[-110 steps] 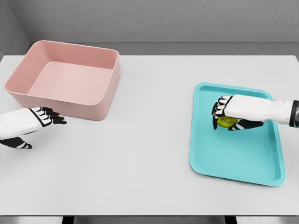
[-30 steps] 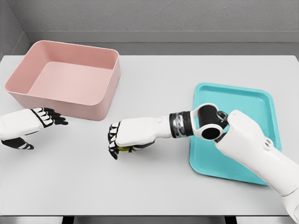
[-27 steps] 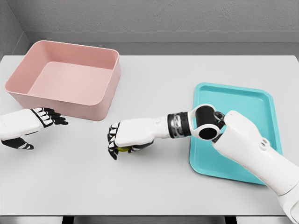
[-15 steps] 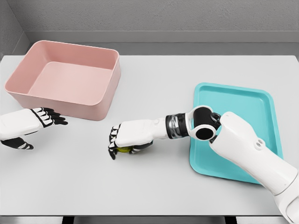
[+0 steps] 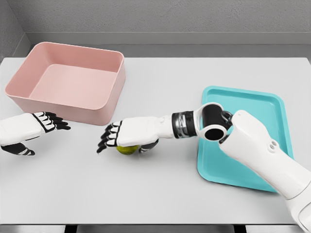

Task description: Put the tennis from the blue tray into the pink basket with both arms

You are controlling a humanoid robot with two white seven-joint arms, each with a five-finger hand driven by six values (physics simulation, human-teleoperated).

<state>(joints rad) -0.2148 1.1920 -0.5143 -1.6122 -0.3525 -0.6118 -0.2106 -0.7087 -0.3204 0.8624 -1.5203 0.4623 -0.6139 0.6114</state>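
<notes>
The yellow-green tennis ball (image 5: 127, 149) lies on the white table, between the pink basket (image 5: 68, 81) and the blue tray (image 5: 243, 138). My right hand (image 5: 119, 141) hovers just over it with the fingers spread, thumb still beside the ball, not gripping. Its arm reaches across from the right over the tray's left edge. My left hand (image 5: 36, 131) rests open at the left edge, in front of the basket. The basket interior shows nothing inside. The tray holds nothing.
The table (image 5: 155, 194) runs to a front edge at the bottom of the view. A grey wall stands behind the basket.
The right hand carried the ball from the tray to mid-table, lowered it, and has now spread its fingers off it. The left hand has not moved.
</notes>
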